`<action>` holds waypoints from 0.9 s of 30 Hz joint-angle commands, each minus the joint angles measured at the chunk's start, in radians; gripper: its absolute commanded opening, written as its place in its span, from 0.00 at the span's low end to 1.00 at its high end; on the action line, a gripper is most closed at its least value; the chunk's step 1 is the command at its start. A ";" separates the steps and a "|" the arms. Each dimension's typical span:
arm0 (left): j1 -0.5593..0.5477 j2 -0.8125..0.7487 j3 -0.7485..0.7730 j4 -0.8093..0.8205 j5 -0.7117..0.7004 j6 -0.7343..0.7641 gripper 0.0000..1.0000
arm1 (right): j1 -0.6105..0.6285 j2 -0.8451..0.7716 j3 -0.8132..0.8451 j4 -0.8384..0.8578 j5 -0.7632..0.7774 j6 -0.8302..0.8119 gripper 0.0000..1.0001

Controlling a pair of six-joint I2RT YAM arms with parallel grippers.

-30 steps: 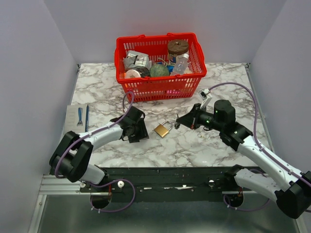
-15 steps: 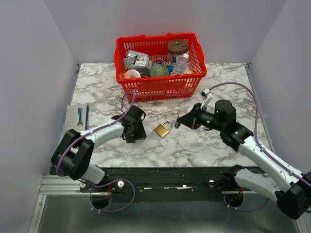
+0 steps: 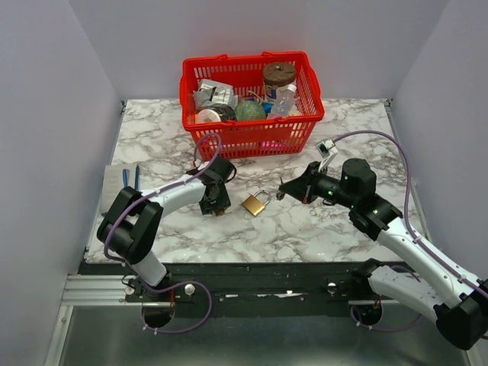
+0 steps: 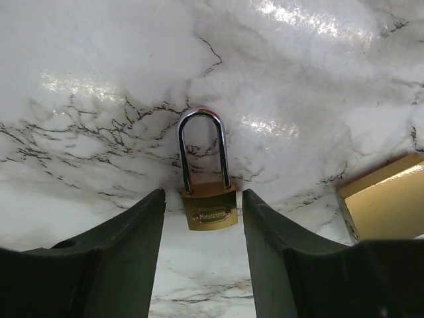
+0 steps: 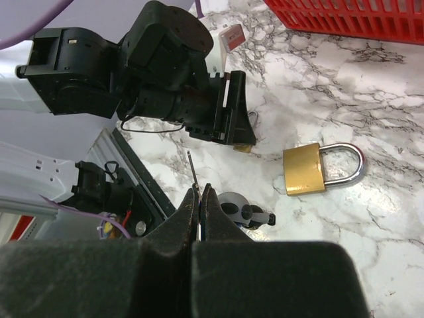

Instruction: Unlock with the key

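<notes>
1. My left gripper point(image 3: 216, 200) is down at the table point(image 3: 343, 122), about half open and holding nothing. Its fingers point(image 4: 126, 245) stand on either side of the small padlock point(image 4: 211, 211), which lies flat with its loop pointing away from my palm. As far as I can see, neither finger touches the brass.
2. My right gripper point(image 5: 201, 193) is pinched fully shut on the key point(image 5: 191, 169). The thin blade sticks out past the fingertips, above the table and well apart from either lock.
3. If I close off-centre, 1 finger lands first and the small padlock skids or spins on the smooth marble. I would then pinch a corner, or nothing.
4. The big padlock point(image 5: 311, 170) lies just beside my left gripper — a shuffle sideways could knock it and muddle the layout.
5. I cannot tell which of the 2 locks this key fits. If it belongs to the big one, I am grabbing the wrong lock.
6. The small padlock's keyhole end seems to face into my left palm. If I grip it as it lies, the blade may have no way in unless I lift and turn the lock.
7. I hold the key by a narrow pinch. If I push against a keyhole that is not lined up, the key could twist or slip in my fingers — or the blade could bend.
8. A light grip on the brass sides may let the lock turn along with the key, so it would not open.
</notes>
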 commanded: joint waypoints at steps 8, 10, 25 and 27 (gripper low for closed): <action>-0.006 0.077 0.012 -0.079 -0.046 0.046 0.58 | -0.006 0.018 0.016 0.019 0.015 -0.045 0.01; -0.006 0.077 0.011 -0.079 -0.041 0.046 0.57 | -0.006 0.020 0.014 0.017 0.013 -0.045 0.01; -0.017 0.045 -0.024 -0.024 0.066 0.020 0.15 | -0.006 0.023 -0.007 0.013 -0.007 -0.025 0.01; -0.017 0.018 -0.017 -0.017 0.080 0.003 0.05 | -0.006 0.032 -0.001 0.004 -0.017 -0.025 0.01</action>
